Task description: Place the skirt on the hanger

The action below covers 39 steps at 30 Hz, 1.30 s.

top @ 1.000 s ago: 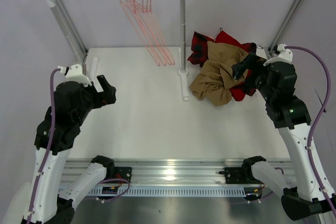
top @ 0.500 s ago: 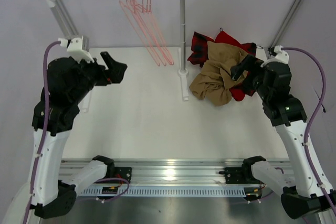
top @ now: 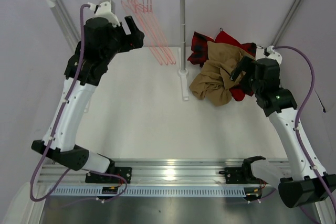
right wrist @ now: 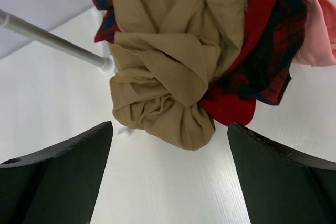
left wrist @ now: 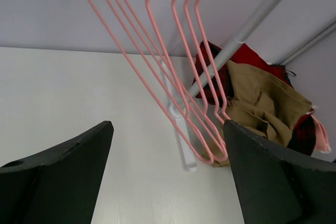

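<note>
A white table [top: 147,124] seen from above. At about 1 o'clock on it lies the long white foot [top: 184,86] of a clothes rack, with the rack's post rising from its middle. At 2 o'clock, just beside that foot, sits a heap of clothes. A crumpled tan skirt [top: 215,77] lies on top, its bunched near end resting on the table surface. Under it are a red garment [top: 226,39] and a red-and-black plaid cloth [top: 199,45]. A pale pink cloth [right wrist: 315,24] shows at the heap's right edge
</note>
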{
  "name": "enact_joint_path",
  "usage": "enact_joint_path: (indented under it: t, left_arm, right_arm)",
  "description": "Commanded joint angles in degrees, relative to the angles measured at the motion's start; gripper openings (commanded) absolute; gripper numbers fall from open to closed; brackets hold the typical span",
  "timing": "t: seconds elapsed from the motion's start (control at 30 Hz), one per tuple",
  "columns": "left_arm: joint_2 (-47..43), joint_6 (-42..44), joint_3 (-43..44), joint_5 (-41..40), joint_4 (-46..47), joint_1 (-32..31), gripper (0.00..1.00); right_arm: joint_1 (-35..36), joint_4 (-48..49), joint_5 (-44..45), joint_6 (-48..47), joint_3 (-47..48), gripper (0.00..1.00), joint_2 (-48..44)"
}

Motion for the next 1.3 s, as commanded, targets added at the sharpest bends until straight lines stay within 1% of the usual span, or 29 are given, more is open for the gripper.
enact_joint_path:
  t: [0.0,0.07,0.17,0.27,0.37,0.47,0.6,0.7,0.8,0.93,1.07,1.1,1.13,1.23,1.27]
  left_arm:
    - [2.82,-1.29,5.30,-7.58,0.59,-0.38,0.91]
    - [5.72,-1.37,6.53,-8.99,0.59,-0.38,0.89]
    - [9.05,-1.29,9.25,-9.17,1.12,-0.81,0.89]
    - [12.39,-0.93,12.69,-11.27,0.41,-1.69,0.88]
    - [14.60,-0.84,14.71,-12.42,-0.29,-1.96,0.87]
    - [15.40,-0.85,14.89,-14.26,-0.12,-1.96,0.85]
    - [16.98,-0.67,15.33,-14.53,-0.03,-1.96,0.84]
    - [16.63,-0.32,15.50,-12.52,-0.03,-1.96,0.88]
    - [14.70,1.26,15.51,-9.80,-0.20,-1.96,0.93]
    - [9.27,2.93,12.44,-5.75,-0.38,-1.96,0.99]
    - [4.34,5.04,8.66,-1.71,-3.18,-1.96,0.99]
    - [3.11,5.65,8.04,-0.92,-3.71,-1.96,0.99]
    - [1.79,6.35,4.90,1.09,-4.50,-1.96,0.99]
    - [-4.53,8.47,-0.21,3.66,-4.86,-1.96,1.00]
    - [-6.38,8.91,-5.19,4.45,-3.90,-1.96,1.00]
  right_arm:
    - [-1.20,-1.58,1.99,1.32,2.29,0.99,-0.17]
    - [-1.81,-2.02,1.99,1.41,1.94,0.99,-0.70]
    - [-3.22,-2.37,2.07,1.41,1.59,0.99,-1.14]
    - [-4.98,-3.25,2.25,1.76,1.59,0.99,-0.97]
    - [-7.60,-4.22,0.33,2.11,1.50,0.99,-0.09]
    - [-9.98,-4.05,-3.01,2.11,1.24,0.99,0.35]
    - [-10.69,-3.08,-3.81,2.29,0.10,0.99,0.18]
    - [-10.78,-1.24,-4.69,2.64,-1.83,0.99,0.00]
    - [-10.87,2.54,-5.22,3.69,-4.99,0.99,0.61]
    - [-10.87,7.90,-6.88,5.62,-7.37,0.99,5.60]
    - [-10.87,15.19,-10.05,6.07,-7.82,0.97,11.59]
    - [-10.87,16.60,-10.84,5.81,-7.73,0.95,12.65]
    - [-10.78,19.13,-11.37,5.63,-7.64,0.95,14.57]
    - [-10.34,22.84,-11.37,4.75,-7.46,0.92,17.13]
    - [-10.17,24.33,-10.85,4.57,-7.38,0.91,19.14]
